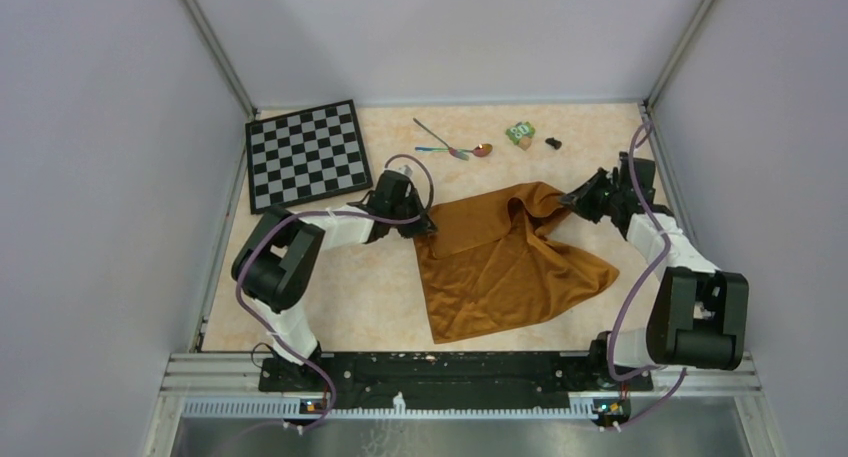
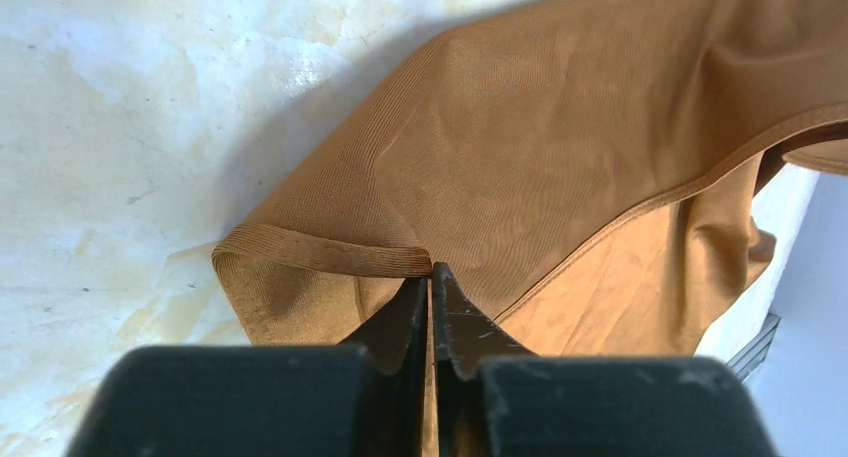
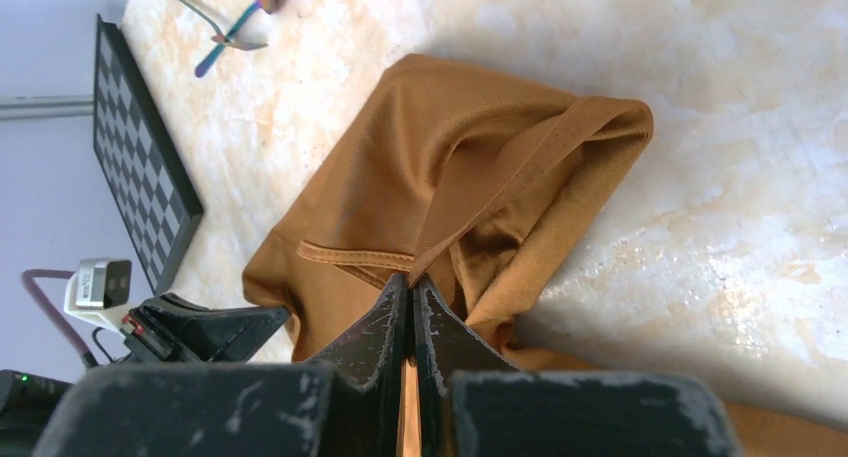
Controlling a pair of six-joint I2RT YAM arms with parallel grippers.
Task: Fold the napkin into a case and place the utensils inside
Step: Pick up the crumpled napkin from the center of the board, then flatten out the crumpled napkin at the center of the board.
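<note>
The left hand [image 2: 431, 277] is pinched almost closed on a hemmed corner of the napkin [image 2: 520, 157], with cloth caught between its fingertips. The right hand [image 3: 411, 289] is clamped tight on another edge of the napkin (a sliver of orange shows between its jaws), and the cloth there is bunched into folds. Between the two hands the napkin lies crumpled mid-bench [image 1: 340, 287], its near part spread flatter. The utensils [image 1: 455, 149] lie together at the far side, apart from the cloth, between the chessboard [image 1: 305, 155] and a small green block [image 1: 519, 132].
</note>
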